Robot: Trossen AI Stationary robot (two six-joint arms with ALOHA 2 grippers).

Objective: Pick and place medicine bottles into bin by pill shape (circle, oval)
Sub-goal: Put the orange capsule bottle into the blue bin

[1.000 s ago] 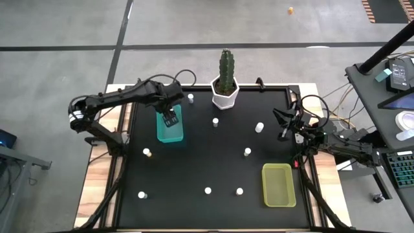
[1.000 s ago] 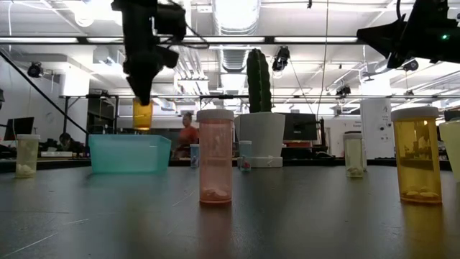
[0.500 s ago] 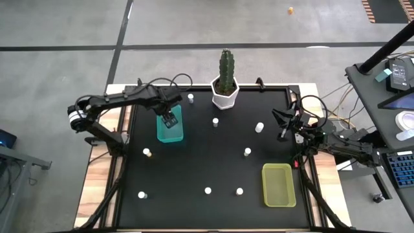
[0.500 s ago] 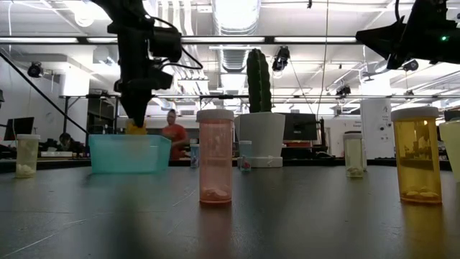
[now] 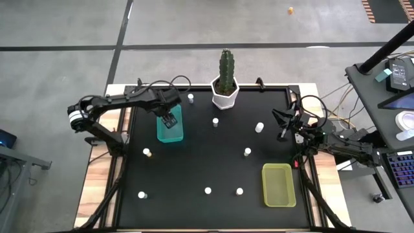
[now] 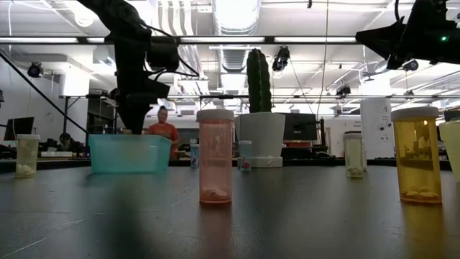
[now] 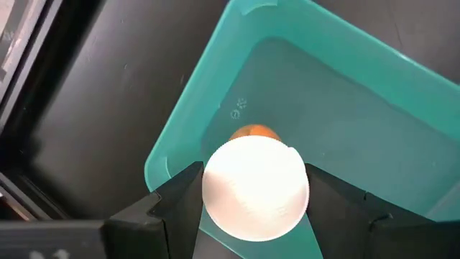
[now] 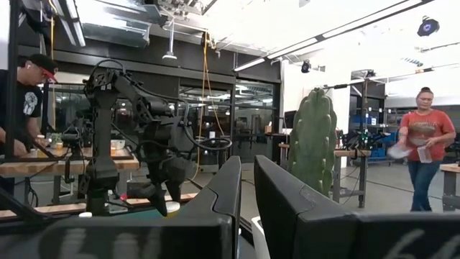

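My left gripper (image 5: 170, 120) reaches down into the teal bin (image 5: 169, 133) at the far left and is shut on a medicine bottle with a white cap (image 7: 255, 188) and an orange body (image 7: 251, 132). In the low view the gripper (image 6: 135, 119) dips behind the bin wall (image 6: 129, 155), which hides the bottle. My right gripper (image 5: 283, 124) waits shut and empty, raised at the table's right edge. Several other white-capped bottles stand upright on the black table, among them one (image 5: 215, 122) near the middle and one (image 5: 147, 153) at the left. My left gripper pinches the bottle's white cap by its two opposite sides (image 7: 212, 188) between its two fingers (image 7: 180, 205). The fingers come from above, pointing down. The bottle hangs upright below them inside the teal bin; whether its bottom touches the bin floor I cannot tell.
A white hexagonal pot with a cactus (image 5: 224, 90) stands at the far middle. A yellow bin (image 5: 279, 184) sits at the near right. Tall bottles (image 6: 215, 155) (image 6: 417, 155) stand close to the low camera. A person (image 6: 162, 126) moves in the room behind.
My left gripper has gone down with the bottle, from above the teal bin's rim to inside the bin; the bottle stays upright in the shut fingers and is now hidden behind the bin wall in the low view.
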